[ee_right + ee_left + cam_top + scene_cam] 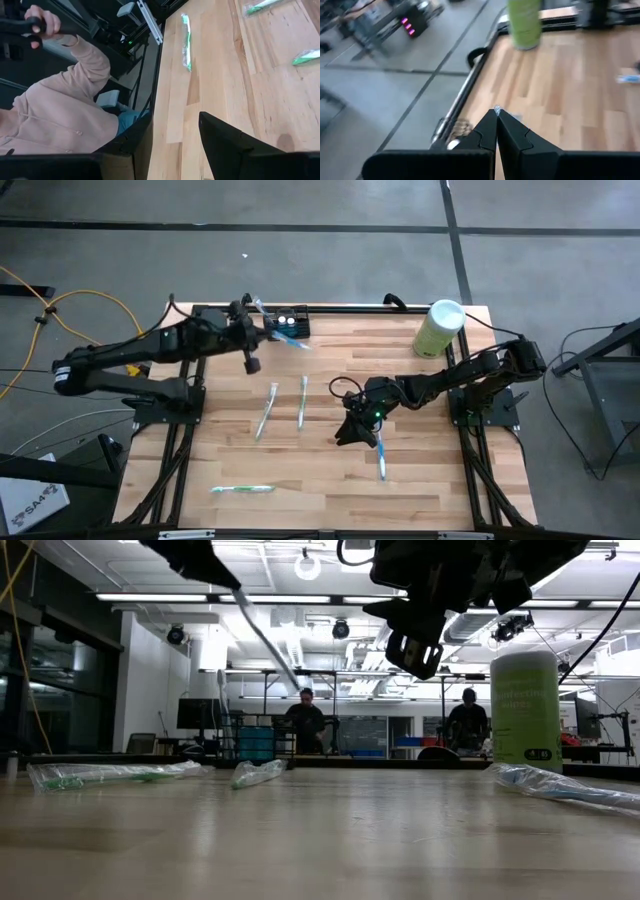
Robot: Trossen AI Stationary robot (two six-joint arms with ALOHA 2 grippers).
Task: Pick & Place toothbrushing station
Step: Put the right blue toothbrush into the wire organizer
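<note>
Toothbrushing station (290, 322) at table's far edge, just beside left pincer (262, 315).

the pale wooden worktop (420, 480) is mostly bare across its near right part and along its left edge, leaving open lanes there. two wrapped green-and-white toothbrushes (268, 411) and (302, 402) lie side by side in the middle, a third (241, 489) near the near edge, and a blue wrapped toothbrush (380, 457) right of centre. the tall pale green cylinder with a white lid (438, 328) blocks the far right corner. the small black slotted holder (290, 322) sits at the far edge, with the left arm's gripper (262, 318) crowding it just to its left. the right arm's gripper (357, 426) hangs over the centre right.
</note>
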